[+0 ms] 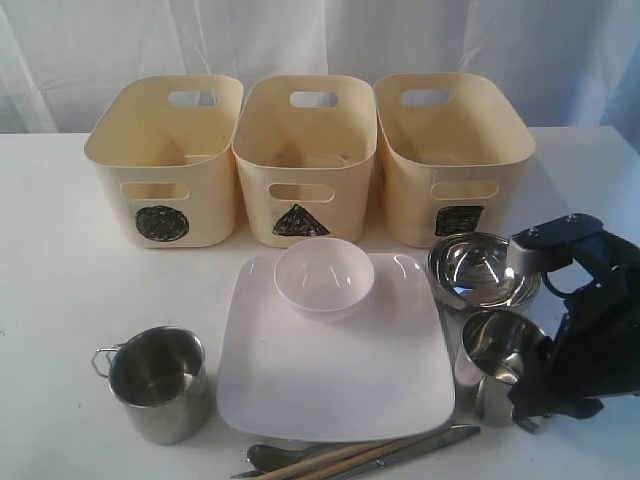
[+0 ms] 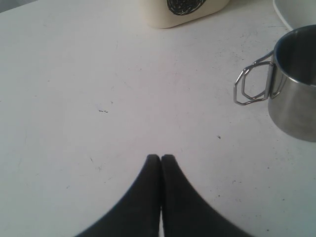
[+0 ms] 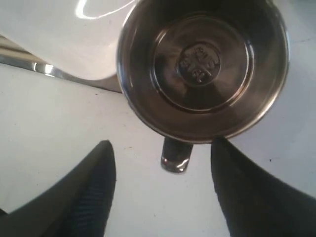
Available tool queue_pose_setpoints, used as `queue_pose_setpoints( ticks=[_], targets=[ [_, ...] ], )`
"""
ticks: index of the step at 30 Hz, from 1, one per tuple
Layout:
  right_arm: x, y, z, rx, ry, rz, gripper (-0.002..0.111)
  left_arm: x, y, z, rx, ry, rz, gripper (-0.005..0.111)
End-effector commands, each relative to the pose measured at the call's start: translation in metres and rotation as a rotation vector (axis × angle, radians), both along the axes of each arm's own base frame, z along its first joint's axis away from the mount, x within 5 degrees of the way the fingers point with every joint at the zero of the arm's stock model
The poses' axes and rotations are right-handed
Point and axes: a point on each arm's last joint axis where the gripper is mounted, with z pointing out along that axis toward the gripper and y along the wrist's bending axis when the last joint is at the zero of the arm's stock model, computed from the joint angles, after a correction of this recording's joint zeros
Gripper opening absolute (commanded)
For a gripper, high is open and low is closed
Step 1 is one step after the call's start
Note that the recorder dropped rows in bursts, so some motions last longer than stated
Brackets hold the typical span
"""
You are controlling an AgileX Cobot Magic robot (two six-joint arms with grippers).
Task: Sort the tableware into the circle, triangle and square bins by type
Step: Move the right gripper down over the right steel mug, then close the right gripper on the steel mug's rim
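Three cream bins stand in a row at the back: circle (image 1: 160,170), triangle (image 1: 305,165), square (image 1: 455,165). A large white square plate (image 1: 335,370) lies in front, with a small white bowl (image 1: 323,275) on its far edge. A steel bowl (image 1: 483,268) sits right of the plate. My right gripper (image 1: 530,390) (image 3: 160,148) hangs open just over a steel mug (image 1: 497,360) (image 3: 202,64), whose handle (image 3: 176,154) lies between the fingers, untouched. My left gripper (image 2: 161,157) is shut and empty over bare table, near the other steel mug (image 1: 158,383) (image 2: 296,84).
Steel cutlery and wooden chopsticks (image 1: 350,455) lie along the plate's near edge. The circle bin's base (image 2: 182,10) shows beyond the left gripper. A white curtain hangs behind the bins. The left arm is outside the exterior view.
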Motion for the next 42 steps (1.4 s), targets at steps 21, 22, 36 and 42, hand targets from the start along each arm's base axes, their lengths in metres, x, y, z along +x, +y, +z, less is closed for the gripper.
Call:
queue_pose_setpoints(
  ticks=[21,22,36,42],
  targets=[
    [0.002,0.003,-0.01,0.029,0.035,-0.006,0.054,0.0,0.0,-0.001,-0.004,0.0,-0.005,0.0],
    [0.002,0.003,-0.003,0.033,0.007,-0.005,0.054,0.0,0.0,-0.001,-0.004,0.0,-0.005,0.0],
    [-0.002,-0.001,0.027,0.02,-0.11,-0.051,0.054,0.0,0.0,-0.001,-0.004,0.0,-0.005,0.0],
    [0.004,-0.008,0.026,-0.02,-0.123,-0.23,0.054,0.0,0.0,-0.001,-0.004,0.0,-0.005,0.0]
  ],
)
